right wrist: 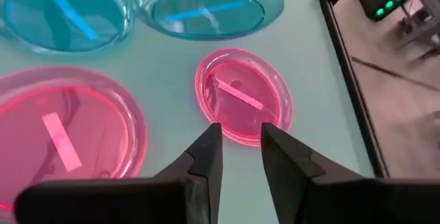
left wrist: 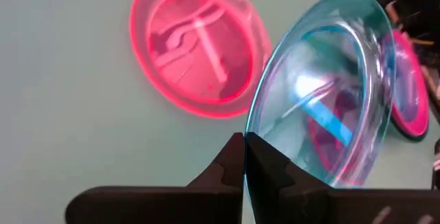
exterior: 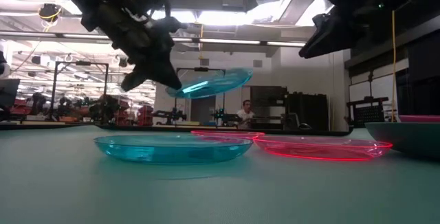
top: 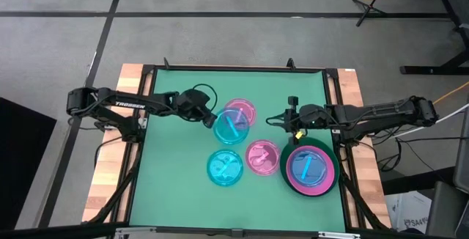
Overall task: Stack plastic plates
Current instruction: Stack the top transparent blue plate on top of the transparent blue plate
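Observation:
My left gripper (top: 211, 118) is shut on a translucent cyan plate (top: 229, 127) and keeps it in the air over the table's middle, partly above a small pink plate (top: 242, 111) that lies flat on the mat. A second cyan plate (top: 225, 168) and a second pink plate (top: 262, 158) lie flat nearer the near edge. By the right edge the large dark green plate (top: 284, 167) carries the hot pink plate (top: 322, 185) with a cyan plate (top: 306, 167) on top. No dark grey plate can be made out. My right gripper (top: 292, 118) hovers open left of that stack, touching nothing. My left gripper pinches the cyan plate's rim (left wrist: 256, 131) between its two shut fingers, at the side of the plate toward the table's left. The fingers (exterior: 157, 69) slant down from the left. The plate (exterior: 210, 83) is lifted clear and tilted, its free side higher.
The green mat is framed by a dark rail (top: 337, 107), with wooden table edges outside it. Bare mat lies along the left side (top: 168, 166) and the far edge. Beyond the table a person (exterior: 246, 113) sits among room equipment.

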Available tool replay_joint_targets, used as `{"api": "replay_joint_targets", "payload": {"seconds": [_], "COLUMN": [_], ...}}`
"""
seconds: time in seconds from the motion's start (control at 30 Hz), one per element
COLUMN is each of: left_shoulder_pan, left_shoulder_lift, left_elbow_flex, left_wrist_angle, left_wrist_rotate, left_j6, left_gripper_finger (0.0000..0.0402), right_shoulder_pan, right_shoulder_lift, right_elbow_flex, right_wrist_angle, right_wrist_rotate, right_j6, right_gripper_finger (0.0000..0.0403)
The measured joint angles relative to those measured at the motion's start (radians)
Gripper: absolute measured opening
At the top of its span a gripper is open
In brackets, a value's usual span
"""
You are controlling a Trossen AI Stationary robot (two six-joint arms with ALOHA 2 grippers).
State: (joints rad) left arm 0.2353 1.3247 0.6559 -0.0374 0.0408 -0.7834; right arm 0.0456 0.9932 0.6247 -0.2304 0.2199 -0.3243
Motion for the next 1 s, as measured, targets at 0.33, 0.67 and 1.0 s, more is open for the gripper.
{"api": "replay_joint_targets", "payload": {"seconds": [0.33, 0.67, 1.0], "left_shoulder_pan": [-0.094, -0.169, -0.202], "left_shoulder_lift": [0.000, 0.000, 0.001], "left_elbow_flex": [0.000, 0.000, 0.000], "left_wrist_angle": [0.142, 0.256, 0.296], "left_wrist_rotate": [-0.275, -0.541, -0.669], "left_j6": [0.000, 0.061, 0.115], "left_gripper_finger": [0.0000, 0.0000, 0.0000], "right_shoulder_pan": [0.000, 0.000, 0.000], "right_shoulder_lift": [0.000, 0.038, 0.187], "right_elbow_flex": [0.000, 0.000, 0.001], "right_wrist_angle": [0.179, 0.346, 0.543], "right_wrist_rotate": [0.043, 0.198, 0.252], "right_j6": [0.133, 0.249, 0.239], "right_gripper_finger": [0.0092, 0.0092, 0.0092]}}
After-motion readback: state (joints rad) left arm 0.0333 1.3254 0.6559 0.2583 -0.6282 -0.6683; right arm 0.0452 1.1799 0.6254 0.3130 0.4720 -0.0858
